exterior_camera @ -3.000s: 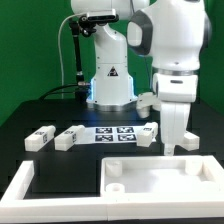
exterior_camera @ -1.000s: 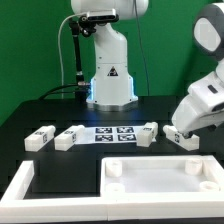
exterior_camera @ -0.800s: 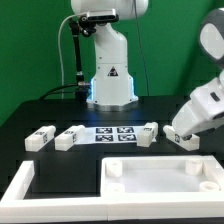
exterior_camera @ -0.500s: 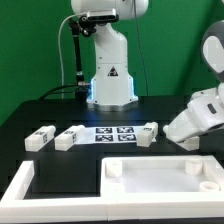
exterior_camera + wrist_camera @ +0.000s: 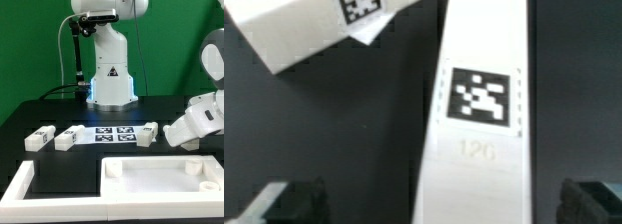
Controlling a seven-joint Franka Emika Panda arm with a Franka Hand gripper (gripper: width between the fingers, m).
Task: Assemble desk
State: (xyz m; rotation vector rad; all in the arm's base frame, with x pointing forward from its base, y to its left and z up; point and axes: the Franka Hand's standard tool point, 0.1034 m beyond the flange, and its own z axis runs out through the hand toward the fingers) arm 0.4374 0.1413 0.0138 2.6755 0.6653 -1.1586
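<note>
The desk's white tabletop panel (image 5: 160, 178) lies flat at the front of the black table. Two short white legs (image 5: 40, 137) (image 5: 70, 138) lie at the exterior view's left, and a third leg (image 5: 148, 132) lies beside the marker board (image 5: 115, 134). The arm's white hand (image 5: 195, 120) leans low over the table on the exterior view's right. In the wrist view my gripper (image 5: 439, 203) is open. Its dark fingertips (image 5: 287, 200) stand on either side of a long white leg (image 5: 473, 150) with a square tag, without touching it.
The robot's white base (image 5: 108, 75) stands at the back centre, with a green wall behind it. A white border strip (image 5: 20, 185) edges the table at the front left. In the wrist view, the corner of another tagged white piece (image 5: 304, 35) lies close to the straddled leg.
The hand, upright three seconds ago, has tipped over and sunk lower toward the table on the exterior view's right. The jaws have stayed open, and the parts have not moved.
</note>
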